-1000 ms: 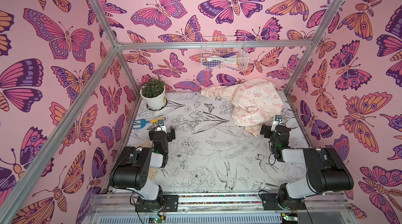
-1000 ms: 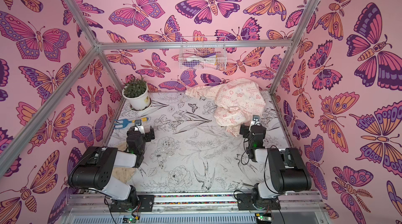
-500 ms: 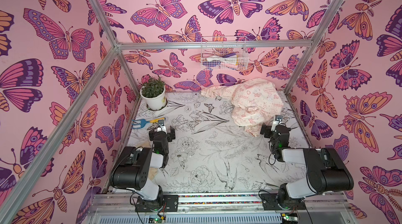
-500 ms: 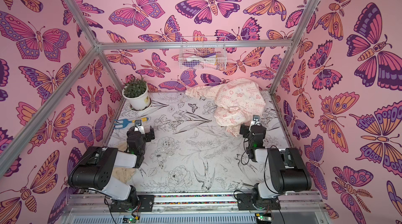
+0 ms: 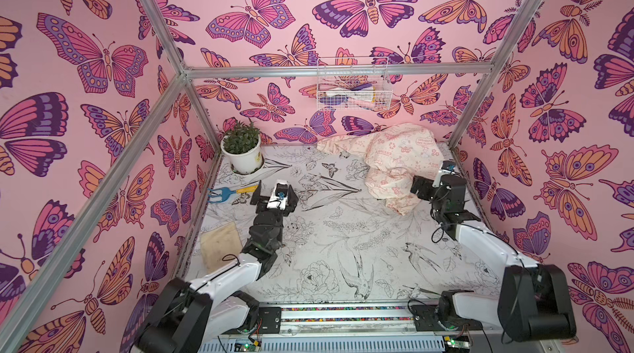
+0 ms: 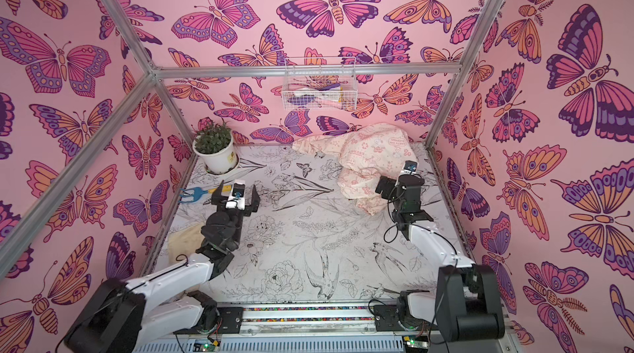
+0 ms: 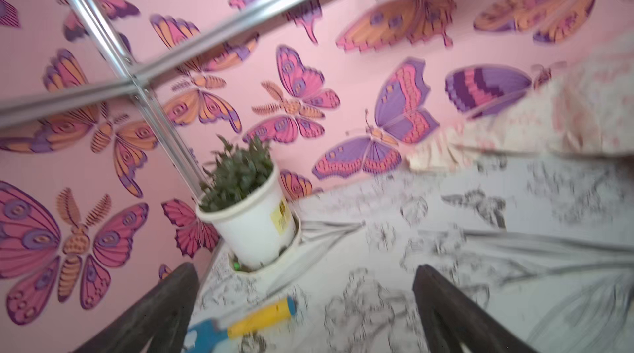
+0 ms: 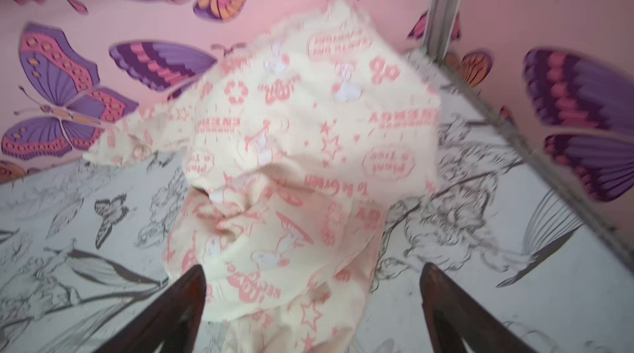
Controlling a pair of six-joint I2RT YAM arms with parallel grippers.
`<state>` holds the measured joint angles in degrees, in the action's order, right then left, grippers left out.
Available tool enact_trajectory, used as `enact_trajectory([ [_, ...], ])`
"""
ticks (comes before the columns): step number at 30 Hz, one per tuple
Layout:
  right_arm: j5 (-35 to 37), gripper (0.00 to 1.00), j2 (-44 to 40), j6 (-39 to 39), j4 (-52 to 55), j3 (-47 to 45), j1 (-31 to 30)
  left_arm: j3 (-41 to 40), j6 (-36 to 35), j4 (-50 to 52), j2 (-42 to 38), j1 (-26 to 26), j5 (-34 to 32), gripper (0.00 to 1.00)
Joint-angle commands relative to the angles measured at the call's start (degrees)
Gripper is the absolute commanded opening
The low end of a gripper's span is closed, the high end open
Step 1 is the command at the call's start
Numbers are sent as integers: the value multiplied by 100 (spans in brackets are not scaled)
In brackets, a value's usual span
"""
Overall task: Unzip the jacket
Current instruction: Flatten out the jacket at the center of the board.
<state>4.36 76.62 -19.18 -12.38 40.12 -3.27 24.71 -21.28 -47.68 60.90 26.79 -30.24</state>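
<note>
Jacket (image 5: 398,159) heaped in far corner — right hand (image 8: 312,270) beside.

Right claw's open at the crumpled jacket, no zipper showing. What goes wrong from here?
1. The jacket lies bunched in the far right corner, and no zipper pull shows in any view. The right claw, open at its near folds, may just pinch plain fabric.
2. The left claw is open and apart, over by the hand rake. With nothing pinning the jacket, a pull would likely drag the whole heap.
</note>
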Motion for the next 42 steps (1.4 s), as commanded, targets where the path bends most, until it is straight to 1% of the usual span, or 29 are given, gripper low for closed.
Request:
enact_trajectory([
  [1,-764,96,583,-557,917,490,-55,482,883,2437,-608,11,-213,100],
  [2,-851,96,748,-593,1028,630,-69,491,1007,2549,-728,11,-29,100],
  [4,-943,95,1130,-639,1314,988,-123,432,1104,2727,-987,11,625,100],
  [7,-949,95,1711,-591,1668,1453,-242,449,1453,3032,-1122,24,1099,100],
  [8,-905,95,1864,-575,1761,1591,-272,456,1453,3118,-1123,28,1310,100],
  [14,-838,85,2753,-464,2020,2375,-352,526,1635,3637,-762,37,2216,100],
  [15,-881,81,2886,-438,2128,2555,-350,526,1644,3692,-671,44,2371,100],
  [17,-1009,70,3039,-381,2347,2867,-383,564,1662,3760,-476,80,2604,100],
  [18,-1039,62,3043,-352,2448,2992,-414,606,1647,3798,-376,93,2736,100],
  [19,-1061,51,3001,-309,2521,3087,-455,646,1636,3821,-282,114,2830,100],
  [20,-1060,42,2949,-282,2596,3181,-492,692,1636,3810,-174,124,2839,100],
  [21,-1102,29,2859,-227,2723,3305,-544,771,1644,3804,-39,142,2780,99],
  [22,-1239,18,2780,-120,2913,3481,-584,859,1632,3823,75,209,2706,100],
  [24,-1357,4,2579,86,3500,3882,-638,900,1405,3683,187,384,2853,100],
  [25,-1361,0,2440,207,3790,4070,-658,863,1259,3504,246,475,2942,100],
  [29,-1135,0,1704,506,4640,4505,-658,916,826,3227,514,656,3345,100],
  [31,-1080,0,1136,585,4895,4558,-658,1000,584,3199,676,727,3620,100],
  [36,-1187,0,-39,626,5244,4655,-658,1191,-121,2861,1056,848,4272,100],
  [38,-1253,0,-381,602,5414,4795,-662,1321,-261,2735,1348,846,4470,100],
  [42,-1624,0,-977,411,5562,4984,-657,1688,-445,2693,1880,848,4665,100],
])
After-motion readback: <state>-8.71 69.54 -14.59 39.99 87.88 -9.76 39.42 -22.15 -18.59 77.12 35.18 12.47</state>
